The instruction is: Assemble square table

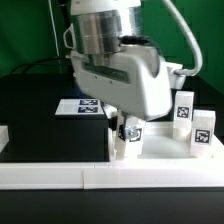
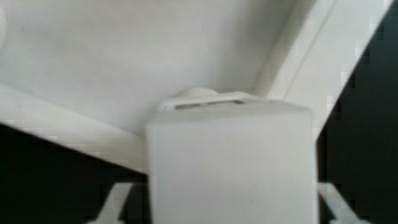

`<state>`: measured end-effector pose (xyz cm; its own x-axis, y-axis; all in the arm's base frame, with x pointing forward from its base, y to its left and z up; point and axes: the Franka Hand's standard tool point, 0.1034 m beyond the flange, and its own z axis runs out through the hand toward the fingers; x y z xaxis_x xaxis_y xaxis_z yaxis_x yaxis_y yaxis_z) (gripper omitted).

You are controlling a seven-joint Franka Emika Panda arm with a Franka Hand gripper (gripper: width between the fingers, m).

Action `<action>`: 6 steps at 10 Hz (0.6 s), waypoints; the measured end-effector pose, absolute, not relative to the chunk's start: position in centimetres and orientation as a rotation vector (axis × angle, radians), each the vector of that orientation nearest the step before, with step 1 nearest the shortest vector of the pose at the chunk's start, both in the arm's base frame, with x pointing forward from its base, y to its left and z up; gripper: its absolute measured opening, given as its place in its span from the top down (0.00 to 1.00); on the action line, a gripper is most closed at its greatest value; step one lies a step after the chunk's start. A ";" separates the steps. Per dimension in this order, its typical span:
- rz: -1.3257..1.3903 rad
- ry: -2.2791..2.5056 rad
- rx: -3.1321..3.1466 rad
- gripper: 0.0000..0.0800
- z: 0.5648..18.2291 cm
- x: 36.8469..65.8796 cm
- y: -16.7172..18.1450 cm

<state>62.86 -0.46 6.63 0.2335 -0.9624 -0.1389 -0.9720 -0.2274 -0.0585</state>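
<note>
My gripper (image 1: 126, 130) is shut on a short white table leg (image 1: 128, 143) and holds it upright just behind the front border rail. In the wrist view the leg (image 2: 228, 160) fills the gap between my fingers (image 2: 121, 200), with its stubby screw end (image 2: 210, 97) pointing away. Behind that end lies a flat white surface with two raised edges meeting near the leg, apparently a corner of the square slab (image 2: 107, 70). I can make the slab out in the exterior view. Two more tagged legs (image 1: 183, 105) (image 1: 202, 132) stand on the exterior view's right.
The long low white border rail (image 1: 110, 176) runs along the front, with a short white piece (image 1: 4, 135) at the exterior view's left. The marker board (image 1: 80, 106) lies flat on the black table behind my arm.
</note>
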 end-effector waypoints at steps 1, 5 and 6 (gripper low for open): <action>0.145 2.063 -2.160 0.63 6.5 62.7 -0.7; 0.155 2.127 -2.086 0.54 6.3 62.6 -1.4; 0.126 2.037 -2.185 0.31 6.5 62.8 -1.2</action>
